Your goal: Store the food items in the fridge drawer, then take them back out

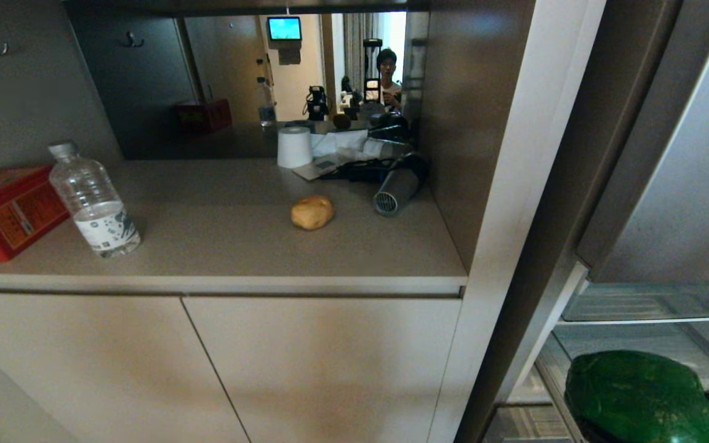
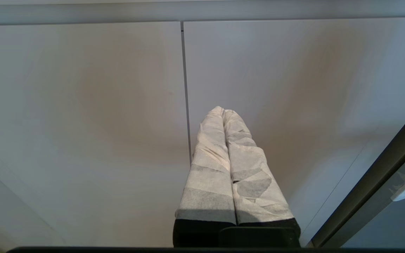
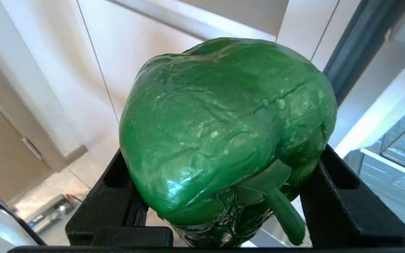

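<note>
My right gripper is shut on the glossy dark-green bell pepper, its black fingers pressing the pepper's two sides, stem towards the camera. In the head view the pepper hangs at the lower right, in front of the see-through fridge drawer, which stands pulled out with its ribbed floor showing. The tan-brown potato lies on the counter, well to the left of the pepper. My left gripper is shut and empty, its white-wrapped fingers pointing at the beige cabinet doors.
On the counter stand a clear water bottle, a red box, a white paper roll and a hair dryer. A beige upright panel separates counter and fridge. A person shows in the mirror.
</note>
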